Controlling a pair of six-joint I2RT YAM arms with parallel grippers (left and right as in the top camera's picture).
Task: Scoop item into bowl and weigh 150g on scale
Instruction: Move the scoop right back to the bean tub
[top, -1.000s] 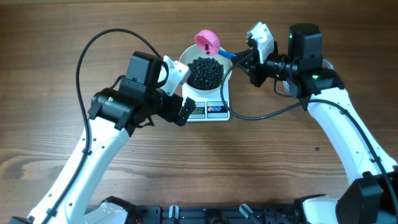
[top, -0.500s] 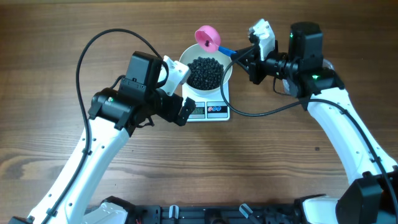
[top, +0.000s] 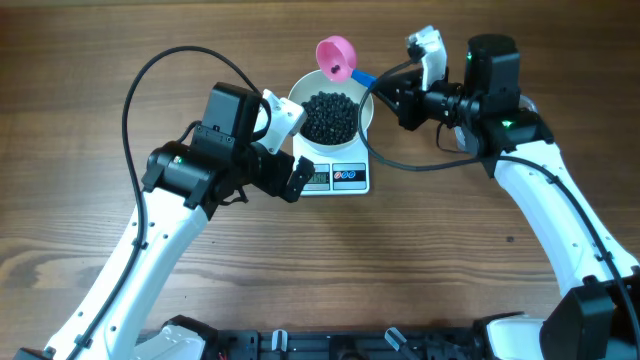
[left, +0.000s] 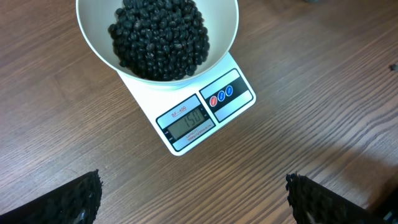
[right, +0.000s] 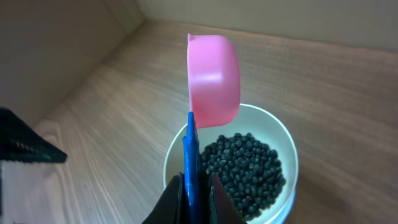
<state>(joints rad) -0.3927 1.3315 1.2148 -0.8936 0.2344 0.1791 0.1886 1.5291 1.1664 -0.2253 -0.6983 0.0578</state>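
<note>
Right wrist cam: the right claw (right: 191, 186) is clenching the blue handle (right: 191, 146) of a pink plastic scoop (right: 214, 78) that's sticking out just ahead of its fingers. Tiny black beads (right: 245, 168) are sitting heaped in the round white glossy bowl (right: 278, 134) below it, on the small white digital scale (left: 244, 99) ahead of the wide-open, empty left claw (left: 196, 205). Display (left: 186, 122) seems to be hitting target, so I'd be pulling the scoop away level, without bumping the bowl.

The right pincer (top: 385, 92) is holding the pink scoop (top: 335, 55) over the bowl (top: 365, 118)'s far rim, perhaps raising it slightly.
</note>
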